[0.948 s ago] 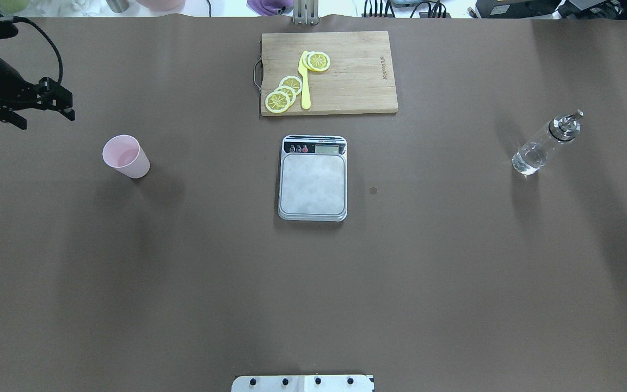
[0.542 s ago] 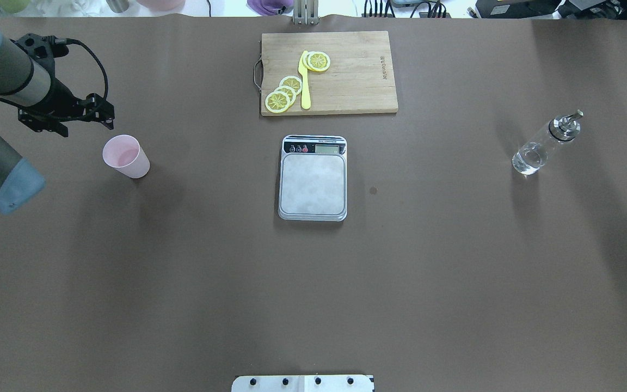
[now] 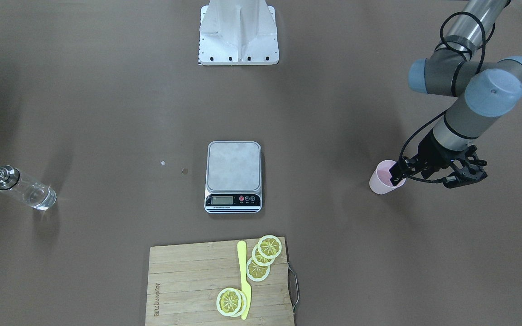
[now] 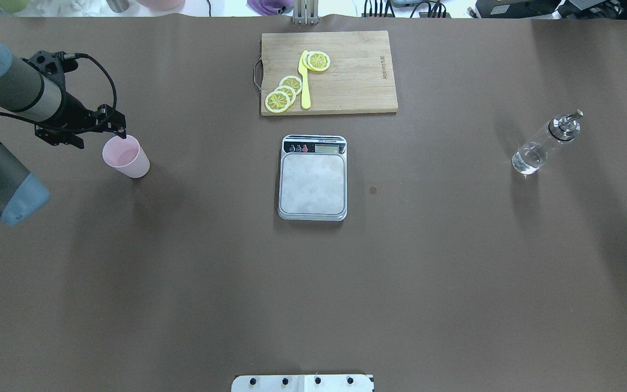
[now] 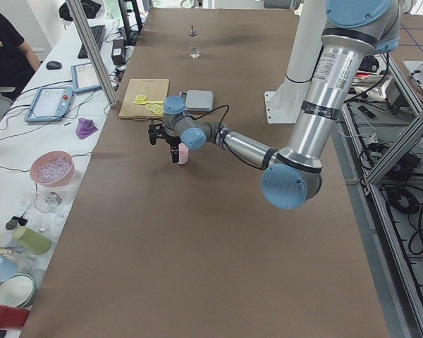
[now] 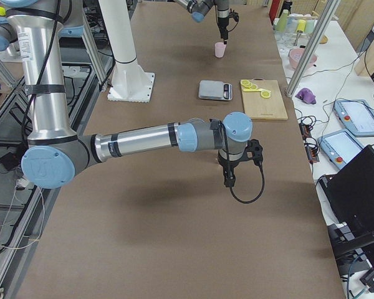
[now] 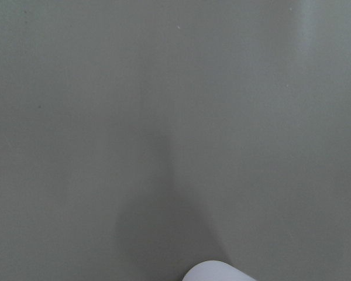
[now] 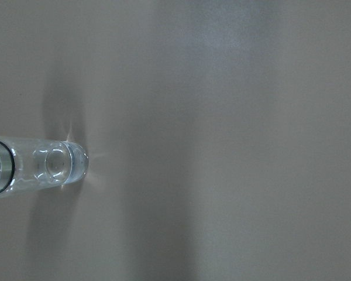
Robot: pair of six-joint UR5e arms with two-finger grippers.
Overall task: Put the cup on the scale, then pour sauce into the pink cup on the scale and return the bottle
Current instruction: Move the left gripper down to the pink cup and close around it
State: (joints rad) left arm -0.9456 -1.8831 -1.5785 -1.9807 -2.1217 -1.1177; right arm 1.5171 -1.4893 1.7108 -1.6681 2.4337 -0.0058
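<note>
the cup [image 4: 125, 157] stands upright on the worktop [image 4: 313, 294] on the left-arm side, well apart from the scale [image 4: 313, 178]. from overhead its inside shows only pink wall and floor. the bottle [image 4: 542, 146] stands upright at the far right-arm side. the sauce [image 4: 528, 159], a clear liquid, sits in its lower part.

left gripper [image 4: 100, 136]: it points down beside the cup with the jaws spread wide, gripping nothing. in the overhead view one fingertip [image 4: 122, 131] overlaps the cup's far rim; i cannot tell whether it touches. the front view sets that finger over the arm-side edge of the cup's mouth. the left wrist view shows no jaws, only the cup's pale base at its bottom edge.

right gripper [image 6: 228, 179]: it shows only in the right side view, hanging point-down over the worktop. i cannot tell how its jaws stand. its wrist view looks down on the bottle at the picture's left edge, showing the metal collar and the glass base.

beyond the scale, a cutting board [image 4: 357, 81] carries lemon slices [image 4: 284, 93] and a yellow knife [image 4: 305, 81].
</note>
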